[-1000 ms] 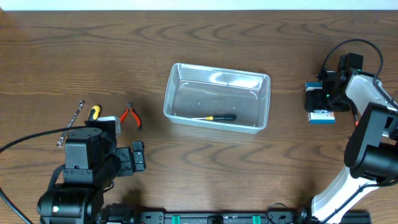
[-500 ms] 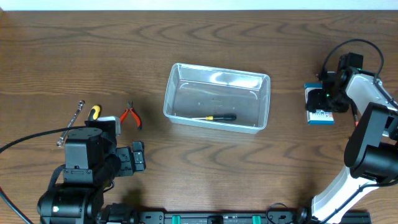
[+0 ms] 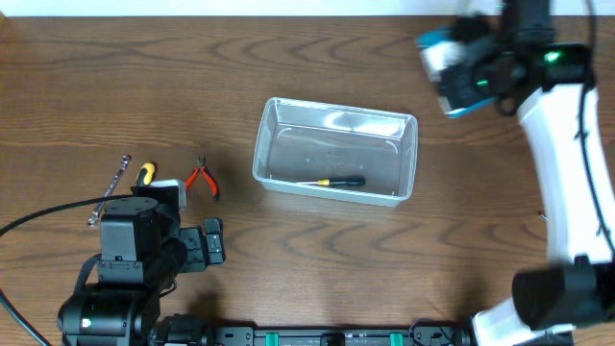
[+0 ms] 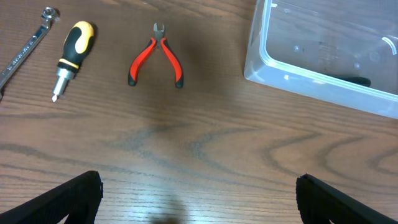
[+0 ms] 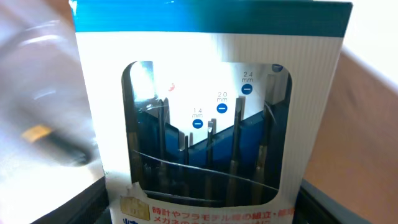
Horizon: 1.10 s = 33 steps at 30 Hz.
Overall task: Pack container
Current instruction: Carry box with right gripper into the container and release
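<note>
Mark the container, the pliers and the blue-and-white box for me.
container point(image 3: 260, 146): overhead view, left rim.
pliers point(image 4: 158, 42): left wrist view, at the pivot.
blue-and-white box point(image 5: 208, 134): right wrist view, clear front window.

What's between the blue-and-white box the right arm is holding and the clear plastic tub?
Nothing visible. Only bare wooden table lies between the blue-and-white cardboard box and the clear rectangular plastic container. Inside, a black-and-yellow screwdriver lies along the near wall; the rest is free.
</note>
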Tool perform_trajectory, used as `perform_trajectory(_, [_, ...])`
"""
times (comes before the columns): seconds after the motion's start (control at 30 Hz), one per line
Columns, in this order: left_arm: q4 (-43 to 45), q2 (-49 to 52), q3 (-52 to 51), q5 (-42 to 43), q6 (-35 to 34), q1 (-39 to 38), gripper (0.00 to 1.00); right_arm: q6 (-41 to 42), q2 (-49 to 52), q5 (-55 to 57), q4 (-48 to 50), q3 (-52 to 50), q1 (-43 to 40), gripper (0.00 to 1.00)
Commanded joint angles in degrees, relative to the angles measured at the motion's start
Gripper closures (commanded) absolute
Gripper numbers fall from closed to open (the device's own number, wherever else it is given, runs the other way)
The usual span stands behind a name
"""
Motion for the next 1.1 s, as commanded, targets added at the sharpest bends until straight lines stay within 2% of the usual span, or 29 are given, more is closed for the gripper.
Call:
perform_trajectory(0.0, [-0.13,0.22,0.96,-0.24,0.57,0.22,0.02,-14.95,1.99,-1.27,-2.69,-1.51,9.27,0.99])
perform_trajectory(0.13, [-0.13,0.22,0.94,-0.26,0.57,0.22,0.02,-21.07,6.56,-1.18,-3.37,-3.65,16.41,0.99])
perform_trajectory(0.23, [-0.15,0.22,0.96,-0.24,0.57,0.22,0.02,-20.96,10.88,-0.52,-0.79,-4.85,18.62,0.99])
perform_trajectory(0.37, [-0.15,0.22,0.94,-0.24,0.57,0.22,0.02,-17.92,16.31,-1.11,2.25,-5.07,18.71,0.99])
perform_trajectory(0.73, [-0.17,0.22,0.96,-0.24,0.57,0.22,0.02,-17.31,26.56,-2.54,3.13,-5.07,17.79,0.97])
perform_trajectory(0.8, [-0.17,0.22,0.94,-0.24,0.57,0.22,0.02,-16.24,27.52,-2.56,3.1,-5.07,17.79,0.87])
perform_trajectory(0.87, [-0.17,0.22,0.94,-0.24,0.57,0.22,0.02,-16.04,28.13,-2.56,2.84,-5.07,17.79,0.86])
perform_trajectory(0.93, [-0.17,0.22,0.94,-0.24,0.57,0.22,0.02,-16.04,28.17,-2.54,2.69,-5.07,17.79,0.7])
perform_trajectory(1.0, [-0.17,0.22,0.94,-0.24,0.57,0.22,0.02,-16.04,28.17,-2.54,2.69,-5.07,17.79,0.61])
perform_trajectory(1.07, [-0.17,0.22,0.94,-0.24,0.57,0.22,0.02,-15.63,28.17,-2.51,2.51,-5.07,17.75,0.48])
